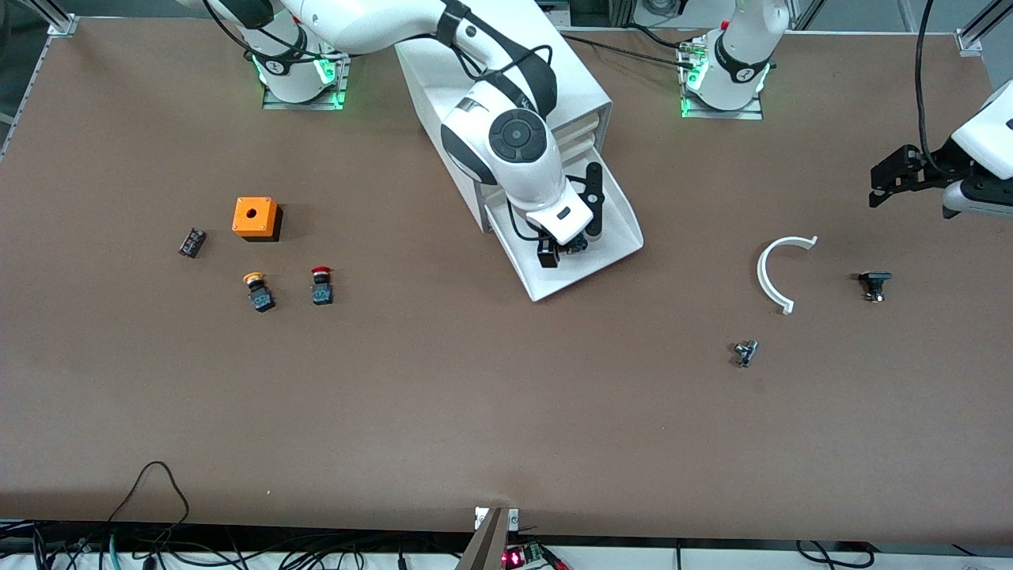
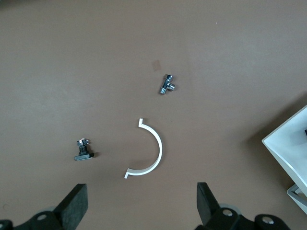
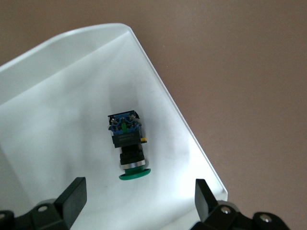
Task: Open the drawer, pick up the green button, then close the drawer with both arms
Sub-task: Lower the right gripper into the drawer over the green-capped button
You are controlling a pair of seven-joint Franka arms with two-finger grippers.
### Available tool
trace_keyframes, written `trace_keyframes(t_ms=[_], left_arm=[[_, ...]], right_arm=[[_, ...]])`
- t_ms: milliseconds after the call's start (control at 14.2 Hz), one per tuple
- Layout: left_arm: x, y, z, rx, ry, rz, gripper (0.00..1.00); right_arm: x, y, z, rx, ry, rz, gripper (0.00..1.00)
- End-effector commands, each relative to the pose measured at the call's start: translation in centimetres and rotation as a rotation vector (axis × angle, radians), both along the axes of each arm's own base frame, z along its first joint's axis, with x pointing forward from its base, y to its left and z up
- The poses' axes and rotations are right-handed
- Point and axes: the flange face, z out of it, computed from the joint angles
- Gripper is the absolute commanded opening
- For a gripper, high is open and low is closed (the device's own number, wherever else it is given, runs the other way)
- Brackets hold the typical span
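Note:
The white cabinet (image 1: 506,87) stands between the arm bases, and its lowest drawer (image 1: 571,275) is pulled out toward the front camera. Inside the drawer (image 3: 57,96) the button (image 3: 128,143) lies on its side, green cap on a black body. My right gripper (image 3: 139,201) hangs open just over the drawer, its fingers apart on either side of the cap and not touching it. In the front view the right gripper (image 1: 571,226) hides most of the button (image 1: 578,244). My left gripper (image 1: 878,186) waits open and empty over the left arm's end of the table.
Toward the right arm's end lie an orange box (image 1: 256,218), a small black block (image 1: 191,241), a yellow-capped button (image 1: 257,290) and a red-capped button (image 1: 321,285). Toward the left arm's end lie a white arc piece (image 1: 779,269), a black part (image 1: 874,283) and a metal fitting (image 1: 745,351).

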Motion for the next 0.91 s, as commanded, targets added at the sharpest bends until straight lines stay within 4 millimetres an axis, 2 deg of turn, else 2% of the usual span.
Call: trace_keyframes(t_ms=[0,421,842], left_arm=[[0.3,0.2,0.5,0.027,0.008,-0.009,1.00],[0.3,0.7,0.4,0.017,0.008,0.001,1.00],[0.4,-0.4,0.3,0.024,0.009,-0.015,1.00]], right_arm=[[-0.5,1.5,-1.9,-0.022,-0.031,0.031,1.00],[-3.4,3.9,-4.2,-0.058,-0.057,0.081,1.00],[-3.2,4.1,-5.9,-0.048,-0.073,0.081,1.00]])
